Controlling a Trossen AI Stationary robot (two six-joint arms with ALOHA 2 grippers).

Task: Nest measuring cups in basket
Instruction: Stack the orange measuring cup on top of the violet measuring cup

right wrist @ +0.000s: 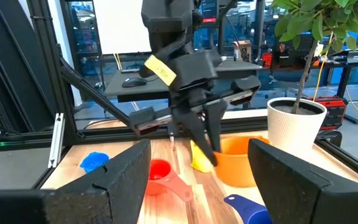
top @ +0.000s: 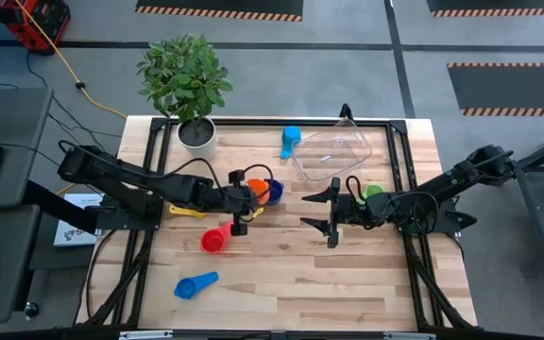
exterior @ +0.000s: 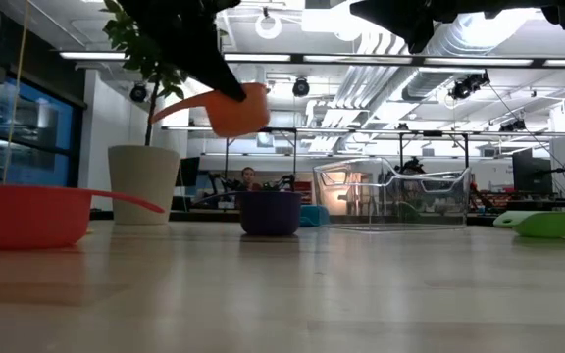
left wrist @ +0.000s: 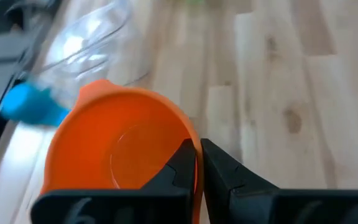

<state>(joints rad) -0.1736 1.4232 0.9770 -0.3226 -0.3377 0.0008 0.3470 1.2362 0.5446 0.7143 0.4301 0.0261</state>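
Observation:
My left gripper (top: 246, 195) is shut on the orange measuring cup (top: 256, 189), which it holds up above the table near the middle; the cup also shows in the low view (exterior: 238, 110). A dark blue cup (top: 274, 192) stands on the table just past the orange one. A yellow cup (top: 185, 212) lies partly under my left arm. A red cup (top: 215, 239), a blue cup (top: 196, 285) and a light blue cup (top: 290, 142) lie apart on the table. The clear basket (top: 331, 151) stands at the far middle right. My right gripper (top: 317, 210) is open and empty, right of the cups. My left gripper pinches the orange cup's rim (left wrist: 196, 144), one finger (left wrist: 180, 167) inside the bowl and the other (left wrist: 224, 169) outside it. The fingers come from above, slanting down. The cup hangs lifted clear of the table, mouth up, its handle (exterior: 179, 106) sticking out sideways.
A white plant pot (top: 196, 134) with a green plant stands at the far left corner. A green cup (top: 373, 192) lies by my right arm, near the basket. The near half of the table holds only the red cup and the blue cup.

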